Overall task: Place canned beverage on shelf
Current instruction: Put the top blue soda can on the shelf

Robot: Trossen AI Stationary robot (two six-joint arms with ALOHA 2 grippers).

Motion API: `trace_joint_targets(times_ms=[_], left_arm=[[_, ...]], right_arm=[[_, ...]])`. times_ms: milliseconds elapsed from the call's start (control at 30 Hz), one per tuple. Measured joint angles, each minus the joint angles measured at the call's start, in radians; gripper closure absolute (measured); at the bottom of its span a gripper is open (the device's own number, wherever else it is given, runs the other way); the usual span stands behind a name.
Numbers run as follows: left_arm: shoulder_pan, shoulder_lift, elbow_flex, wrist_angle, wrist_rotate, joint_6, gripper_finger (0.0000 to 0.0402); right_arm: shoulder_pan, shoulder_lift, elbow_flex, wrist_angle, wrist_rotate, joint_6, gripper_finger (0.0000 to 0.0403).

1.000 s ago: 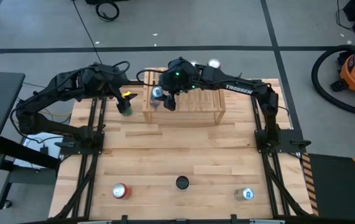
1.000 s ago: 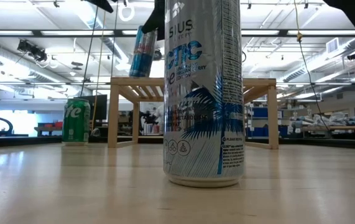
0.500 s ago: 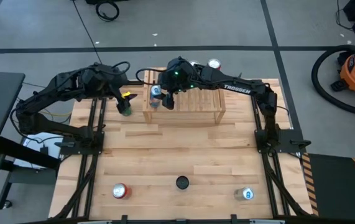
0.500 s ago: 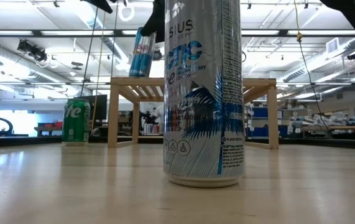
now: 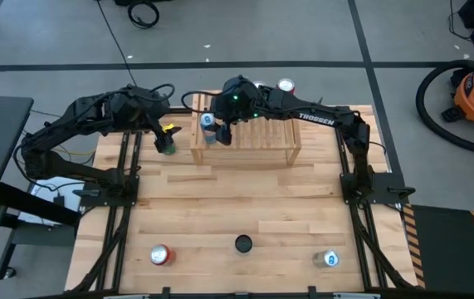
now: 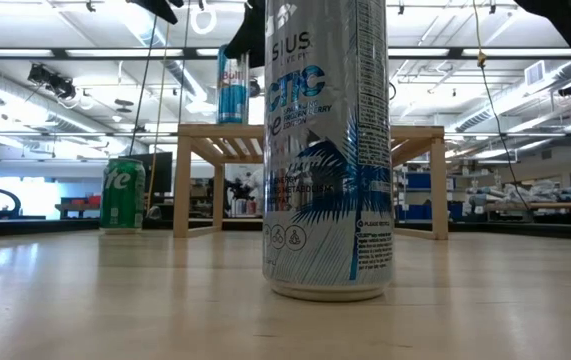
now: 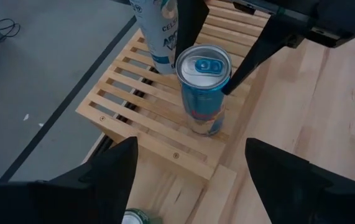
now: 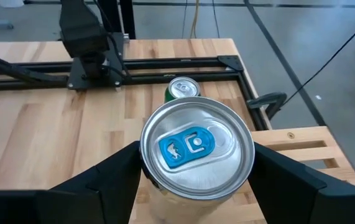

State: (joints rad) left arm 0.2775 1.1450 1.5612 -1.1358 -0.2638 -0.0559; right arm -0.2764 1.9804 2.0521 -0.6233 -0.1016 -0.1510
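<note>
1. I am holding the slim blue-and-silver beverage can in my right gripper, fingers clamped on its sides; in the right wrist view its silver lid with the blue tab is filling the space between them.
2. Change over the last second: the can was tilting in the low view; it is now standing upright, and its base is reaching the slatted top of the low light-wood shelf. It has stayed near the shelf's left end in the high view.
3. In the left wrist view the can is sitting on the slats near that end, just beside a white tall can already on the shelf.
4. Judgement: placement is nearly complete; release and a straight lift are what remain, without nudging the neighbour.
5. My left gripper is waiting beside the shelf over a green soda can on the wooden counter, fingers apart, holding nothing.
</note>
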Motion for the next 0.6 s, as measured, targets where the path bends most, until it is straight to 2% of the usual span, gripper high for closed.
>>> trace_joint_targets(times_ms=[100, 600], left_arm=[[0.000, 0.000, 0.000, 0.000, 0.000, 0.000, 0.0102], [0.000, 0.000, 0.000, 0.000, 0.000, 0.000, 0.0102]], right_arm=[[0.000, 0.000, 0.000, -0.007, 0.032, -0.008, 0.0121], [0.007, -0.002, 0.000, 0.001, 0.030, -0.028, 0.0121]])
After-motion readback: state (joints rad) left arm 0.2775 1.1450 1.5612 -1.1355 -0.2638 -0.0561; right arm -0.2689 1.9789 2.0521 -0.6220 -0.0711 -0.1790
